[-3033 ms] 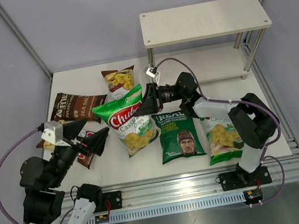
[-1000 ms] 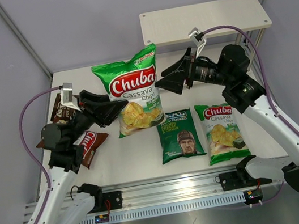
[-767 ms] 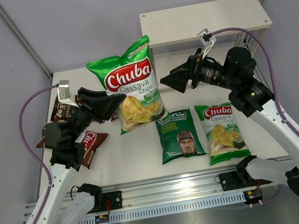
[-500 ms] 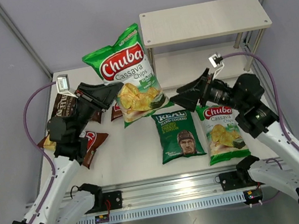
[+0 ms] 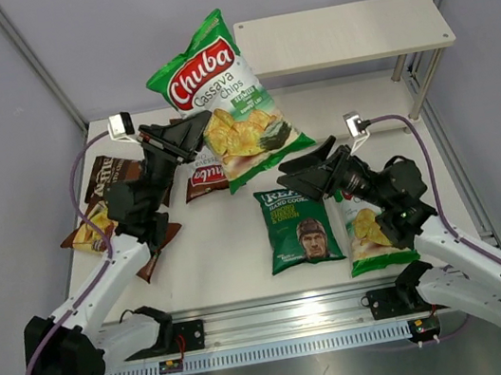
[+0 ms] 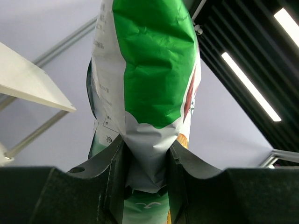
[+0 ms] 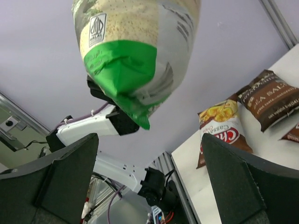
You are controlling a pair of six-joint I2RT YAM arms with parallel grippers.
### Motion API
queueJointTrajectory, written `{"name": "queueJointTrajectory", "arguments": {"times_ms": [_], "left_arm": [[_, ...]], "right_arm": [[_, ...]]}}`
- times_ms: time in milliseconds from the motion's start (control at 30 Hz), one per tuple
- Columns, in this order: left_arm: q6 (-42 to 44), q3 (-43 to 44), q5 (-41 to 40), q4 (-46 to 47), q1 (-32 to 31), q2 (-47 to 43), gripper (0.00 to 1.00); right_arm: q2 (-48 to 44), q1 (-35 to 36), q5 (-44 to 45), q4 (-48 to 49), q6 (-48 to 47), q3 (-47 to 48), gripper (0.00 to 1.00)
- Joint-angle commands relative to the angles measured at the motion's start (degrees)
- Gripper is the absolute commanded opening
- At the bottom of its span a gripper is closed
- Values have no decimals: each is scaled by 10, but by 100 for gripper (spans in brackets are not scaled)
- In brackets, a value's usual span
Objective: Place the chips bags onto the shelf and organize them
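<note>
Trouble could start close to the front, where the REAL bag point(image 5: 300, 227) and a second green Chuba bag point(image 5: 366, 234) lie flat on the table point(image 5: 236, 272). The second one is partly under the right arm point(image 5: 432, 234). The right gripper point(image 5: 301, 171) hangs high above them with its fingers wide apart and nothing in them. If it drops lower, it could squash those chips or push the bags out of place. A bit farther back, the left gripper point(image 6: 145, 154) is squeezed tight on one edge of the raised green Chuba bag point(image 5: 226, 95), which is tilted high above the table. The pinch is on thin, crinkly foil at one side only, so the bag could slip out, swing or twist when the arm moves. If it fell, it might land on the brown Chuba bag point(image 5: 205, 171) below it. Farthest back stands the shelf point(image 5: 340, 33), to the right of the raised bag and not touching it. The bag's far corner may bump the top board's edge on the way over. A bump like that could knock the bag loose or leave it lying crooked.
</note>
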Motion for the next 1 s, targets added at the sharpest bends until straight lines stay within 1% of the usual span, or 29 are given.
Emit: {"name": "queueJointTrajectory", "arguments": {"times_ms": [0,67,133,233,267,333,367,400,500,533,600,633,733,767,800,833,867,900,933,967], "left_arm": [[-73,29,-62,112,-30,31,0],[-91,32,-67,140,-41,46,0],[-94,44,-70,139,-55,61,0],[-80,57,-65,129,-66,72,0],[-67,61,-52,125,-68,75,0],[-46,74,-35,119,-69,79,0],[-37,78,-16,117,-70,84,0],[-29,81,-8,113,-72,86,0],[-22,74,2,113,-82,92,0],[-25,71,3,113,-83,95,0],[-27,69,13,113,-84,103,0],[-26,72,19,113,-85,107,0],[-16,87,44,98,-85,112,1],[-8,92,54,90,-84,112,5],[3,99,58,69,-85,106,12],[27,103,60,56,-83,101,21],[42,105,61,43,-83,96,37],[58,108,63,22,-80,90,47],[92,111,61,5,-79,75,55],[134,122,49,-56,-77,58,71]], "right_arm": [[22,26,78,108,-26,36,99],[43,32,92,117,-32,48,99],[59,34,97,144,-32,53,99],[67,43,99,152,-41,72,99],[66,43,103,160,-44,72,99],[58,43,128,147,-54,76,99],[54,43,141,118,-56,83,99],[51,43,176,105,-59,86,98],[50,43,200,101,-64,88,91],[55,44,199,102,-62,90,85],[60,44,210,96,-59,101,82],[65,43,215,94,-60,106,79],[74,43,226,73,-64,120,62],[77,44,222,69,-70,123,49],[80,44,217,62,-73,127,45],[80,43,215,54,-74,130,42],[80,43,213,43,-75,135,38],[80,42,213,41,-78,135,30],[78,43,216,37,-78,136,27],[78,43,232,25,-77,141,27]]}}
